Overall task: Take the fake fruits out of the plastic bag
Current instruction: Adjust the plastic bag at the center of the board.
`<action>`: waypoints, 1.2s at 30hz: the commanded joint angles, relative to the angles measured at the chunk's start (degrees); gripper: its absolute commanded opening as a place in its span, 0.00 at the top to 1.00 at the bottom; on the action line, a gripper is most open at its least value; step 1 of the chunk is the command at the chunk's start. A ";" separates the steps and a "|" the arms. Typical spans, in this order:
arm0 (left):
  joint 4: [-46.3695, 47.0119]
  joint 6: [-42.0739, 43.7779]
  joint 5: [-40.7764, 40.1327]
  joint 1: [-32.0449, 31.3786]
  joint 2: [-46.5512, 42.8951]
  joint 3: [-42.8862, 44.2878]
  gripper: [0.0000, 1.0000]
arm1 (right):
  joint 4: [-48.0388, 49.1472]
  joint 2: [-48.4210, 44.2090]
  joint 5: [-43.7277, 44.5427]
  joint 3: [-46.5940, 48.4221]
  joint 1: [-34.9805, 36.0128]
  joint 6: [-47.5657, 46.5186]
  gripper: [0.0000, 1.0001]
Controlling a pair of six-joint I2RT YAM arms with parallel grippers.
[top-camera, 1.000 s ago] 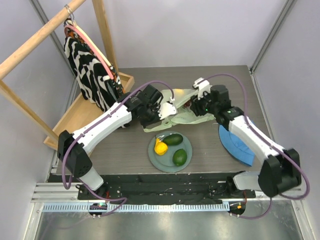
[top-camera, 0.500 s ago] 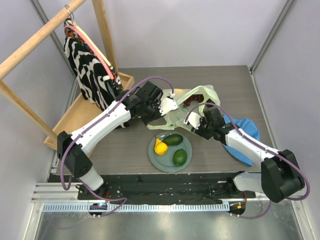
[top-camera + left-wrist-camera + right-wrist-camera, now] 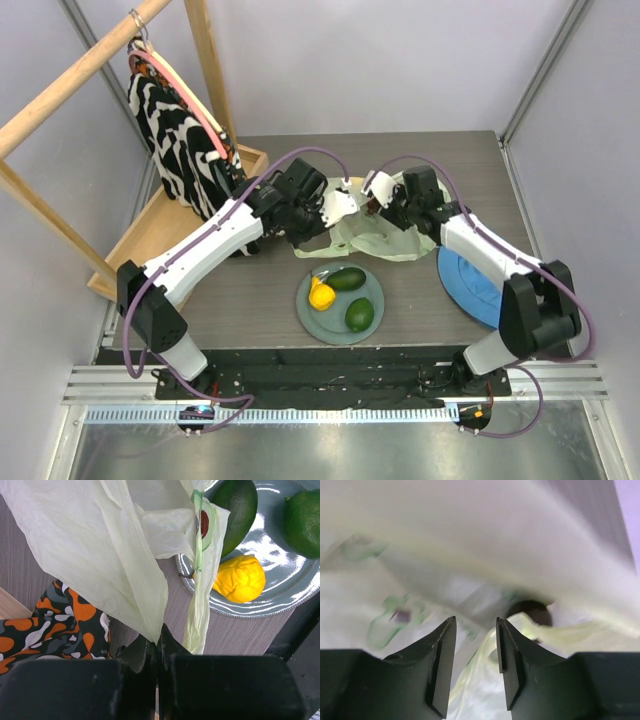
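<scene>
The pale yellow-green plastic bag lies crumpled behind the grey plate. My left gripper is shut on a fold of the bag's film and holds its left edge up. On the plate are a yellow-orange fruit, a dark green fruit and a green round fruit; they also show in the left wrist view. My right gripper is open at the bag's top, with bag film between its fingers. A dark round shape shows blurred inside the bag. The grape bunch is not clearly visible.
A blue cloth hat lies right of the plate under my right arm. A wooden rack with zebra-striped clothing and a wooden tray stand at the left. Orange-patterned cloth lies below my left gripper.
My right gripper has swung from beside the plate back up to the bag's top. The bag's raised right side has dropped and the blue hat lies flatter. My left gripper has barely moved.
</scene>
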 commanded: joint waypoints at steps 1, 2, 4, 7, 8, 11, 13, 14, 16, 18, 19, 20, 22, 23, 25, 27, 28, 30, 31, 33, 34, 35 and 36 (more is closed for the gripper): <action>0.60 -1.65 2.32 0.13 0.64 2.65 1.00 | 4.05 8.44 1.10 5.39 -1.04 -2.45 0.55; 0.60 -1.74 2.41 0.13 0.81 2.66 1.00 | 4.49 9.95 2.24 5.92 -1.22 -3.42 0.55; 0.52 -1.39 2.06 0.13 0.81 2.66 1.00 | 5.55 12.68 3.48 7.24 -2.18 -6.67 0.54; 0.78 -1.39 1.71 0.13 0.20 2.04 1.00 | 5.46 16.73 10.23 9.61 -5.59 -8.61 0.54; 0.78 -1.39 1.71 0.13 0.02 1.87 1.00 | 5.03 16.91 11.12 10.05 -6.83 -8.79 0.54; 0.87 -1.39 1.71 0.14 -0.33 1.60 1.00 | 2.93 16.48 14.02 12.25 -11.14 -8.53 0.55; 0.96 -1.30 1.71 0.13 -0.42 1.42 1.00 | 1.42 15.60 15.17 14.18 -13.42 -7.65 0.55; 1.04 -1.22 1.97 0.13 -0.42 1.34 1.00 | 0.63 14.38 15.52 14.36 -14.05 -7.47 0.55; 1.04 -1.30 2.41 0.13 -0.24 1.42 1.00 | 0.19 12.88 15.88 13.58 -14.75 -7.91 0.55; 1.13 -1.48 3.02 0.13 0.11 1.51 1.00 | 0.19 11.38 15.71 12.09 -14.93 -8.17 0.55; 1.22 -1.74 3.11 0.13 0.20 1.60 1.00 | 0.19 11.20 15.18 11.73 -14.84 -8.09 0.53; 1.22 -2.00 3.38 0.13 0.29 1.77 1.00 | -0.07 11.11 14.57 11.47 -14.93 -7.65 0.52; 1.13 -2.35 3.90 0.13 0.55 2.39 1.00 | -0.08 11.64 12.90 11.55 -14.93 -6.07 0.42; 1.05 -2.53 4.17 0.13 0.64 2.65 1.00 | -1.03 11.90 11.85 12.07 -14.93 -4.15 0.38; 1.04 -2.97 5.22 0.13 0.64 2.74 1.00 | -1.66 12.60 8.60 13.48 -14.93 -2.47 0.35; 1.22 -3.85 6.10 0.13 0.81 2.83 0.99 | -1.75 13.13 6.48 14.45 -14.84 -0.19 0.32; 1.13 -4.03 6.45 0.05 1.25 2.83 0.99 | -1.92 14.00 5.26 14.71 -14.58 0.26 0.32; 0.96 -4.38 7.15 -0.04 1.52 3.27 0.99 | -1.75 15.24 5.33 15.76 -14.14 0.61 0.30; 0.87 -4.47 7.51 -0.04 2.13 3.44 0.99 | -1.49 16.81 6.20 16.12 -14.14 0.70 0.29; 0.61 -4.55 7.68 -0.22 2.57 3.97 0.99 | 0.44 18.22 7.52 17.00 -14.14 0.79 0.22; 0.52 -4.47 7.77 -0.13 2.92 4.15 0.99 | 1.67 19.71 8.14 17.35 -14.14 0.79 0.19; 0.43 -4.47 7.77 -0.30 3.10 4.41 0.99 | 1.77 21.03 9.27 18.83 -14.14 0.88 0.17; 0.43 -4.47 7.77 -0.31 3.27 4.41 0.99 | 1.77 22.17 9.72 19.80 -14.23 0.97 0.16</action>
